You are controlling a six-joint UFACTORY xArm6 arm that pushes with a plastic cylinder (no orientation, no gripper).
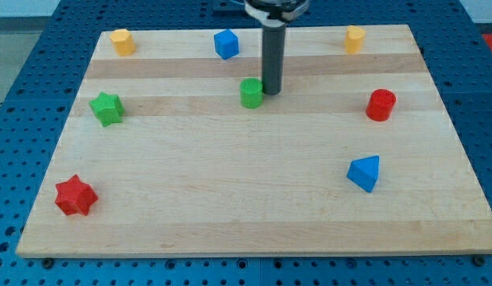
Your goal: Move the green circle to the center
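The green circle (251, 93) is a short green cylinder standing on the wooden board (230, 199), a little above the board's middle. My tip (271, 92) is the lower end of the dark rod that comes down from the view's top. It sits right beside the green circle, on its right side, touching it or nearly so.
A green star (107, 108) lies at the left and a red star (75, 195) at the lower left. A yellow block (122, 41), a blue cube (226, 44) and another yellow block (354, 39) line the top edge. A red cylinder (381, 105) and a blue triangle (365, 172) are at the right.
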